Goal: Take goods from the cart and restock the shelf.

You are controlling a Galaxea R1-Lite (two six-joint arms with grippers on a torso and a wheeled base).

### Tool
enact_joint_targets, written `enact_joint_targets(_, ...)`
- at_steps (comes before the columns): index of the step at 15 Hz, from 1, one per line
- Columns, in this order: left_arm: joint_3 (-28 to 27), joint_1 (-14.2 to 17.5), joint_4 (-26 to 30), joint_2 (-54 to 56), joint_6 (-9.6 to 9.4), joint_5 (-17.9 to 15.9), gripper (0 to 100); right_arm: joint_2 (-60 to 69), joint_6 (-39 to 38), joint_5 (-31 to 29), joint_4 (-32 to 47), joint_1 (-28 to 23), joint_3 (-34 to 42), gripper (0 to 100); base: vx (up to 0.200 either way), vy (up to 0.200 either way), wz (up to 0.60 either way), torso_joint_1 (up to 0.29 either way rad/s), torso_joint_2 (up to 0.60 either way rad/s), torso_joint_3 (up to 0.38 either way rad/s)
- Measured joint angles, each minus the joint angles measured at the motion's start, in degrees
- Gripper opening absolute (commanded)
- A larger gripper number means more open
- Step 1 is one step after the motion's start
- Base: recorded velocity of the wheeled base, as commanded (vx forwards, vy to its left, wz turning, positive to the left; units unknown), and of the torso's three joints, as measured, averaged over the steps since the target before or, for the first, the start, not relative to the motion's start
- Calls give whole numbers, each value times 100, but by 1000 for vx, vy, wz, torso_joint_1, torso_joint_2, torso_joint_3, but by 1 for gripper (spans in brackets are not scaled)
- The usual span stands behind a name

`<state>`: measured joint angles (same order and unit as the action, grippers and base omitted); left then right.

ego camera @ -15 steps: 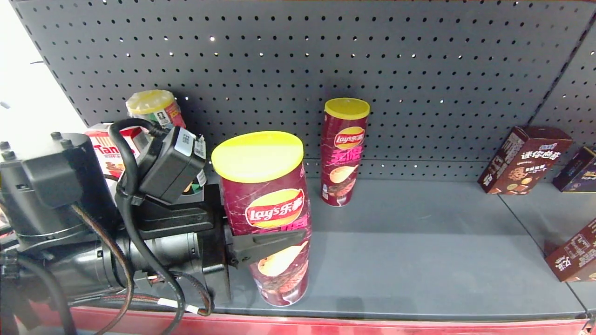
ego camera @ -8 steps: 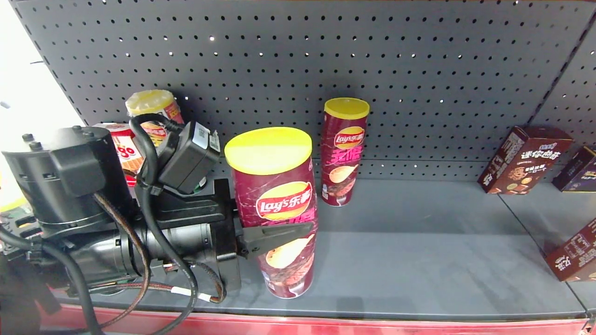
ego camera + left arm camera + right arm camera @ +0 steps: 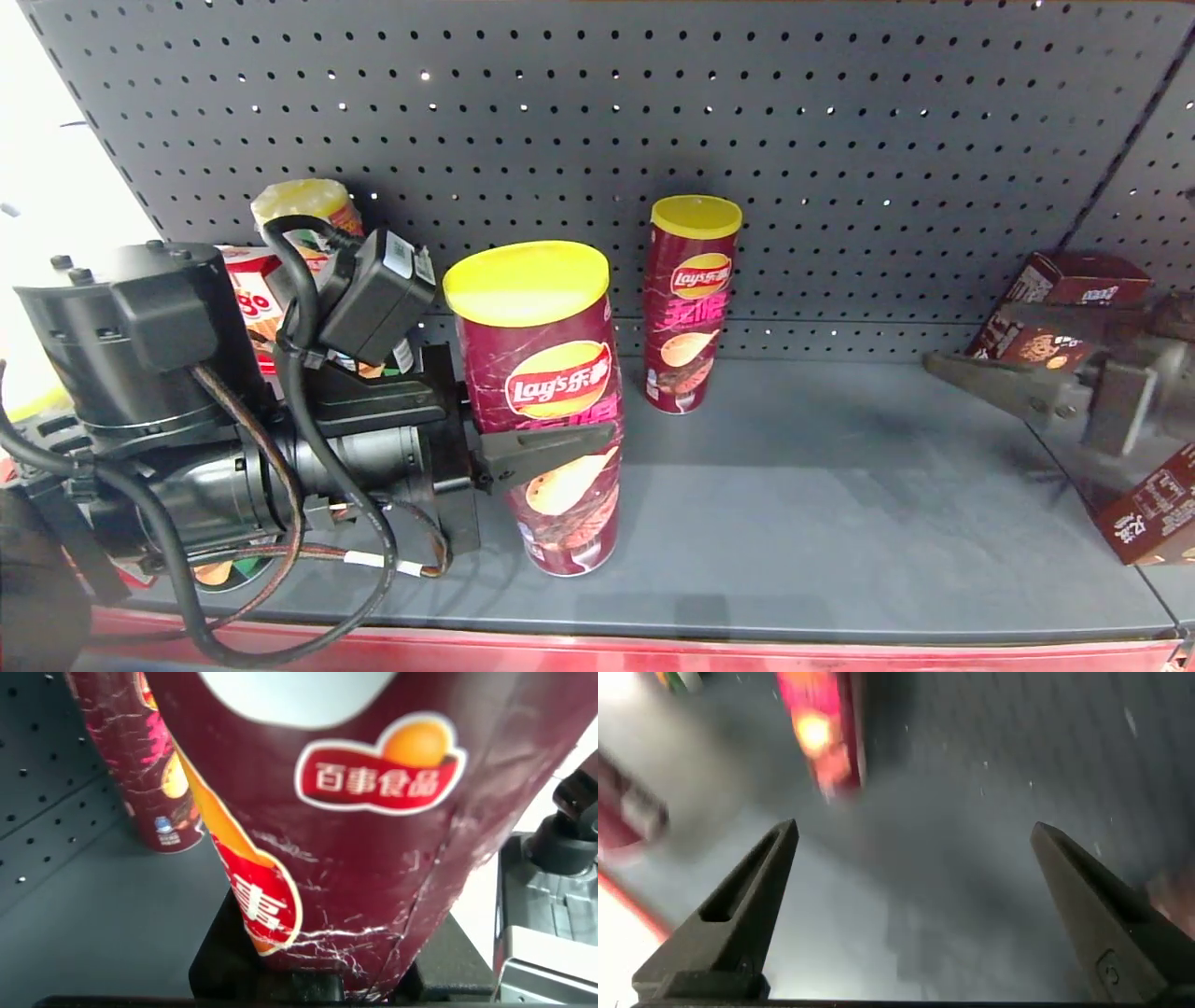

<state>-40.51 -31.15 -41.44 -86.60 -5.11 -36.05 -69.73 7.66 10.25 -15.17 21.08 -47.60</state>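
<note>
Maroon chip can point(image 3: 541, 373) clamped upright in my left pincer point(image 3: 546, 446) at the shelf point(image 3: 794, 523) front, likely to stand it before the matching can point(image 3: 689, 299); right pincer point(image 3: 913, 829) apart, empty.

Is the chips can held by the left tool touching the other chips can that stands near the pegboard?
Apart. The head view shows a strip of pegboard and shelf between the held chips can and the rear chips can.
</note>
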Motion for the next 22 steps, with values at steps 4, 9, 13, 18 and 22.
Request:
enact_joint_targets(4,0,34,-2,-2,0,37,0,-1276,33,1879,-1398,-39,-592,100,0,0,0,0,0,0)
enact_joint_targets(9,5,69,0,0,2,-7,0,-2402,83,3615,-2803,-324,-818,100,0,0,0,0,0,0)
enact_joint_targets(13,-41,76,-2,-27,0,-16,0,-2898,85,3828,-2860,-374,-1072,100,0,0,0,0,0,0)
enact_joint_targets(18,-74,80,-6,-35,10,-16,0,-3363,85,3846,-2860,-311,-1410,100,0,0,0,0,0,0)
enact_joint_targets(22,-96,297,-5,-35,11,-101,0,-3840,93,3857,-2860,-269,-1830,100,0,0,0,0,0,0)
